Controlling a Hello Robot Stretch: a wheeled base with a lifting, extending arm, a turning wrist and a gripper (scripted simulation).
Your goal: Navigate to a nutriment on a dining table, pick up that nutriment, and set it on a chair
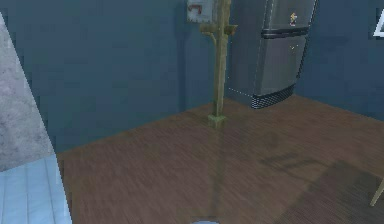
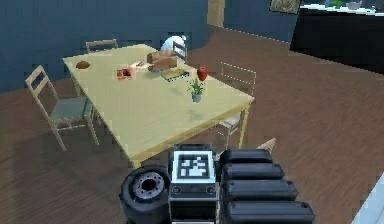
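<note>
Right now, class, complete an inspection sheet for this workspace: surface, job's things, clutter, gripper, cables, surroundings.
Surface: pale dining table, standing on wood floor.
Job's things: small items mid-table, too small to name; chair beside the table, arm side view's left.
Clutter: bowl; potted plant with something red.
Grippers: gripper low in arm side view; fingers not made out; cannot tell whether it holds anything.
Cables: nothing seen.
Surroundings: blue walls, fridge, coat stand.

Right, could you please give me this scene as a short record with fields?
table: pale wooden dining table, chairs around it
on table: green potted plant, red item behind it, brownish block, small bowl, reddish item
ahead: grey fridge against a blue wall, thin upright pole
gripper: low in the arm side view; cannot tell whether it holds anything
</note>
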